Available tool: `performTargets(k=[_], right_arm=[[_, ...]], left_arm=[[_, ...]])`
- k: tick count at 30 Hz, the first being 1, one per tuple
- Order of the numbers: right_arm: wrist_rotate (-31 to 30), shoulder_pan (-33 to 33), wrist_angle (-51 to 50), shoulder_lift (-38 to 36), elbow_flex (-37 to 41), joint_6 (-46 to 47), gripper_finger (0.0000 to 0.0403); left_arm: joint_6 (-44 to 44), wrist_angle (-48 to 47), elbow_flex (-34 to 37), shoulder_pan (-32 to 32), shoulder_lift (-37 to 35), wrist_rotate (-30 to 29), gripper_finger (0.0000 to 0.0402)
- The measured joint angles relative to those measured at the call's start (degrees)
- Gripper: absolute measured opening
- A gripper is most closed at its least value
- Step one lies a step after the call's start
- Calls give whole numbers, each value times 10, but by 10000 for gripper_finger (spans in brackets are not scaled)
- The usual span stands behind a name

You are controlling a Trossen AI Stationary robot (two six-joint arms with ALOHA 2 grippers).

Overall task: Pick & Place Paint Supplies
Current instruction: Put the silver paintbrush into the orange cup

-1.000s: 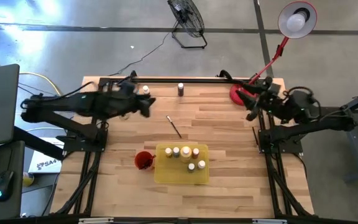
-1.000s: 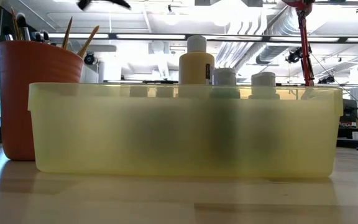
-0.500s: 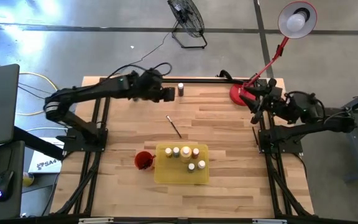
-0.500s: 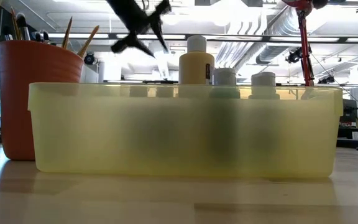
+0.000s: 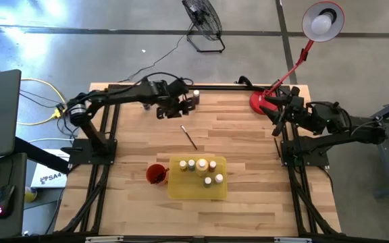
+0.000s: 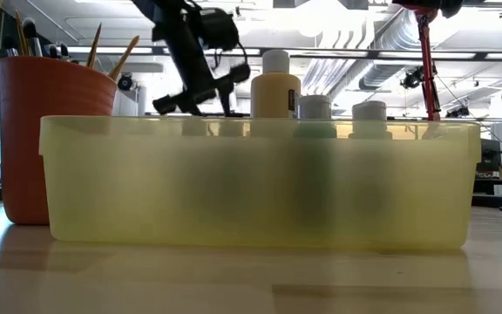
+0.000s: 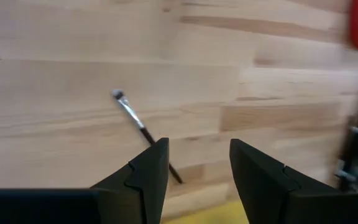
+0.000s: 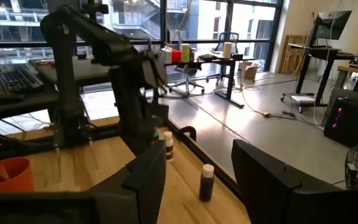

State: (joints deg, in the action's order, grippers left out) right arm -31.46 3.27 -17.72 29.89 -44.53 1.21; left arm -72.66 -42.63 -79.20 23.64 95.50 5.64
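Left gripper [image 7: 194, 180] open, empty, over the brush [image 7: 146, 135] lying flat on the surface [image 5: 248, 142]. Brush looks light, thin, stiff; best pinched mid-handle. Right gripper [image 8: 194, 180] open, idle.

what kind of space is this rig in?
Likely an open lab or workshop: bare concrete floor with a floor fan and a red lamp around the wood table, plus desks with office chairs by big windows.

6 bottles [image 5: 202, 170] stand in the tray [image 5: 178, 189]; cup [image 5: 155, 174] touches its left side.
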Motion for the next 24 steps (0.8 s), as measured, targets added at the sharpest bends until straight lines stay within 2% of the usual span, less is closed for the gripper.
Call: performTargets(k=[9, 19, 24], right_arm=[[1, 0, -25, 0, 0, 5, 174], [1, 0, -36, 0, 0, 3, 174], [1, 0, -44, 0, 0, 1, 174]], left_arm=[[-1, -50, 0, 0, 68, -16, 166], [-92, -35, 1, -8, 132, -7, 166], [-121, -31, 1, -19, 155, -26, 166]])
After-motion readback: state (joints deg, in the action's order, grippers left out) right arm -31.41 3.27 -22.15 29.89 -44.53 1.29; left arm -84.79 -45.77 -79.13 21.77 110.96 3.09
